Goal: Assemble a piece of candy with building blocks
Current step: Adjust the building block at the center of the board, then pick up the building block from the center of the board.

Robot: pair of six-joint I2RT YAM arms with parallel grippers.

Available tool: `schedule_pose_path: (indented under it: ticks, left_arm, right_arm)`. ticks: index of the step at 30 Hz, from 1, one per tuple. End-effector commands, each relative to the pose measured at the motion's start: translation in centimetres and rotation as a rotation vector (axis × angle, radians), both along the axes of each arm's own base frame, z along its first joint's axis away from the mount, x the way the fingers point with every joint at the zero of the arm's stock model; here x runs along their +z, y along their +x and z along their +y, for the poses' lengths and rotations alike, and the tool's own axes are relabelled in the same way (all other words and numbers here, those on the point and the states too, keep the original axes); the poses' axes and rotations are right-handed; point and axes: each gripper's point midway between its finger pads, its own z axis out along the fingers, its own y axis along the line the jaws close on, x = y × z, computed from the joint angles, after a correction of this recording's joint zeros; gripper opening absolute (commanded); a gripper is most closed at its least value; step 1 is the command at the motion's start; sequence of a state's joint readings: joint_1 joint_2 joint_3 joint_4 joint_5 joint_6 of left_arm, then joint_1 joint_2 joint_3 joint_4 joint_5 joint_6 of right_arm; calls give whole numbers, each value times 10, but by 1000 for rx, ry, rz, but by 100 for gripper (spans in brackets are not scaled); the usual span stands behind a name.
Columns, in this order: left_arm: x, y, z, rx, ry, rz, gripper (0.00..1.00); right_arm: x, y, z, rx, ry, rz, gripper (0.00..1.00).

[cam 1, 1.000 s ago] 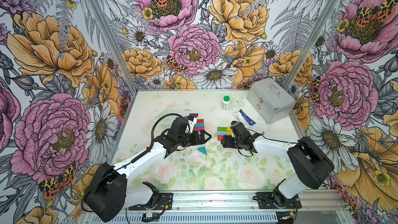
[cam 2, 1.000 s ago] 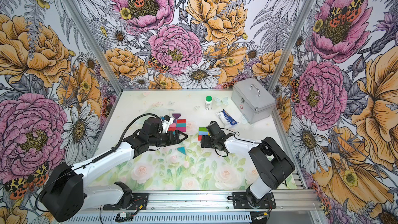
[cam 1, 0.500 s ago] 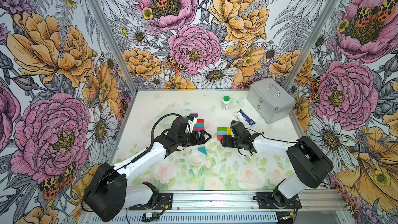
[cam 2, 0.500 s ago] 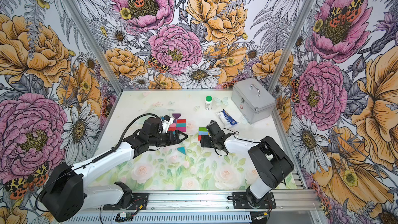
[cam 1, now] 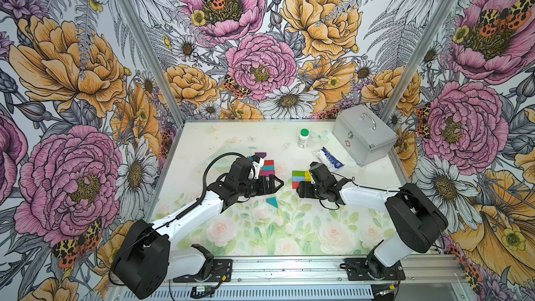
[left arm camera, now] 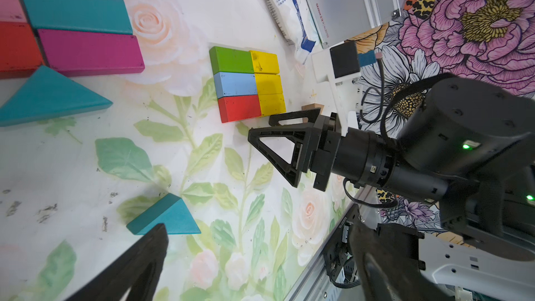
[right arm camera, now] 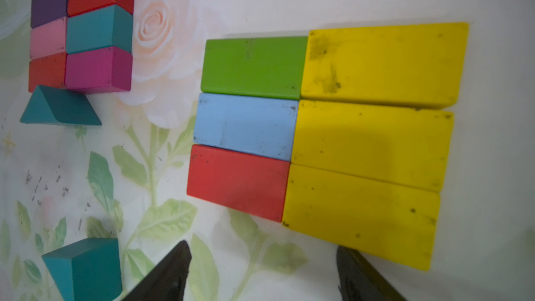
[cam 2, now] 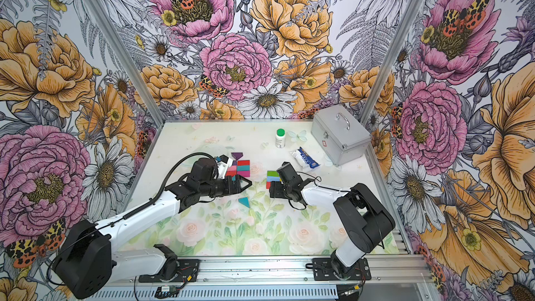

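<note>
- left gripper [cam 1: 273, 184]: jaws spread wide, empty. It hovers between the 2 block groups, just beside the loose teal triangle [cam 1: 272, 201]. In the left wrist view 1 finger [left arm camera: 144, 256] overlaps that triangle's edge; can't tell if it touches.
- right gripper [right arm camera: 263, 270]: jaws part open, nothing between them. It sits just off the red/yellow edge of the 6-block slab [cam 1: 301, 177].
- Slab: green block [right arm camera: 252, 65], light blue block [right arm camera: 246, 125] and red block [right arm camera: 237, 180] in 1 column, 3 yellow blocks [right arm camera: 376, 140] in the next, all butted together and lying flat. No triangle touches it.
- other group [cam 1: 267, 167]: 6 rectangles butted together, with an attached teal triangle [right arm camera: 58, 108] touching 1 end, point inward, and a purple triangle [cam 1: 259, 154] at the far end. Reads as a finished candy.
- Step, my read: the slab is the body of a 2nd candy, and its wrapper ends are missing.
- Next, my guess: the left gripper drops onto the loose teal triangle, closes across its sides and sets it point-first against the red/yellow edge.
- The right gripper is parked at that edge and needs to back off.
- Risk: nudging the slab apart on placement.
</note>
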State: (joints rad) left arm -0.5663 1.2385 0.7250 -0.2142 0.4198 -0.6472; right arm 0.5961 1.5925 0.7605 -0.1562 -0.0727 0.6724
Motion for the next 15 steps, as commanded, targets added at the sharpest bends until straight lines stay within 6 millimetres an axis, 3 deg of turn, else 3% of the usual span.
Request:
schedule_pose_path:
  ticks: [1,6,10,15]
  left_arm:
    - [2,-4,10,13,22,-13,99]
    - [-5,-20,25,11,98,13,99]
    - [-20,-35,34,3,192,49,99]
    - [-40,-51,38,-40,366,65,99]
  right_arm:
    - [25,7,3,1,29,-59,81]
    - [37,-14,-4,61,10,-55,82]
    - [41,-36,-11,109,-7,-53,100]
    - [45,-62,-15,146,9,-81,100]
